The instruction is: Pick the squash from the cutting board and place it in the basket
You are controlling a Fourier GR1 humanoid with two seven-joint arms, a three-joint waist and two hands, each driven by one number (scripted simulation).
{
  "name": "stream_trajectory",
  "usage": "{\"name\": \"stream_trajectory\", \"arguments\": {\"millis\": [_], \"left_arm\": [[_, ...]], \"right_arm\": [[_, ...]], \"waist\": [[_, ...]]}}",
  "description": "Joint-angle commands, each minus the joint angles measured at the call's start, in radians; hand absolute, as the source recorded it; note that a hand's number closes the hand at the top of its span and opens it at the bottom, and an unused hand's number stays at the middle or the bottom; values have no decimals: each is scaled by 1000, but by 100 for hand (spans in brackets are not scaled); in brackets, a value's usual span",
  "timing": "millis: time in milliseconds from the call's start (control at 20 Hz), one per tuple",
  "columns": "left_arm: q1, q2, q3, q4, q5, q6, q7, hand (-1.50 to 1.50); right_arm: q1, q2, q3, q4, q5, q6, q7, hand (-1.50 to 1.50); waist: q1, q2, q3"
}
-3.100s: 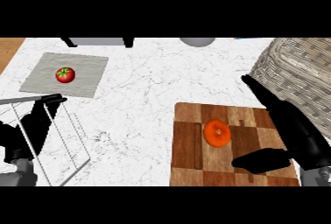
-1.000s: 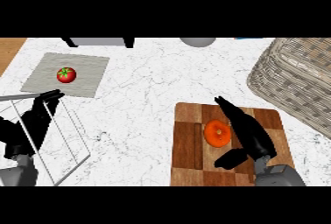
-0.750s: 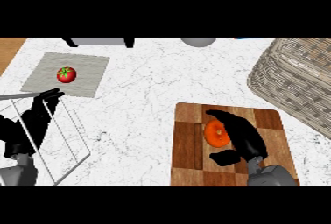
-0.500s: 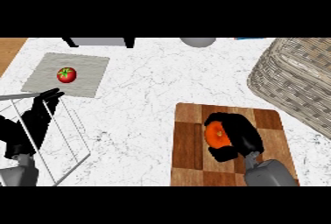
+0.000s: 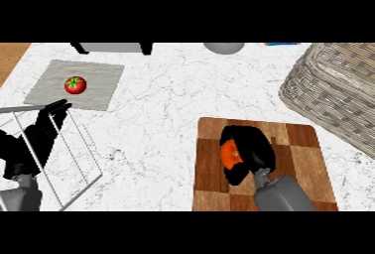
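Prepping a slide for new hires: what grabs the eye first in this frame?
The right hand curled round the orange squash on the wooden cutting board, lower centre-right. Next, the big wicker basket at the right edge, and the red tomato on a grey mat at upper left. The left hand rests open at the left edge, over a wire rack.

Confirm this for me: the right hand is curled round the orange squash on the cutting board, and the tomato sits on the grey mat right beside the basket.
One thing is wrong. The head view shows the tomato on the grey mat at far left, across the counter from the basket. The right hand is curled round the squash on the cutting board.
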Motion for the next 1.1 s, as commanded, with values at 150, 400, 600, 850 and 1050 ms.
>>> {"name": "stream_trajectory", "arguments": {"millis": [150,400,600,850,1050], "left_arm": [[-96,-11,-29,16,-13,8,73,0],[-65,-1,-12,47,-16,-5,26,0],[-60,-18,-30,-17,-18,4,78,0],[-99,11,-6,-7,-20,8,127,0],[-100,-11,0,33,-35,24,75,0]], "right_arm": [[-151,87,182,143,-57,-225,396,150],[-134,89,296,55,-164,-471,454,150],[-239,89,273,-73,-183,-607,420,150],[-348,89,304,-124,13,-670,565,150],[-469,89,237,-195,124,-555,761,150]], "waist": [[10,17,12],[5,16,13],[2,10,14],[-17,8,12],[-28,8,10]]}}
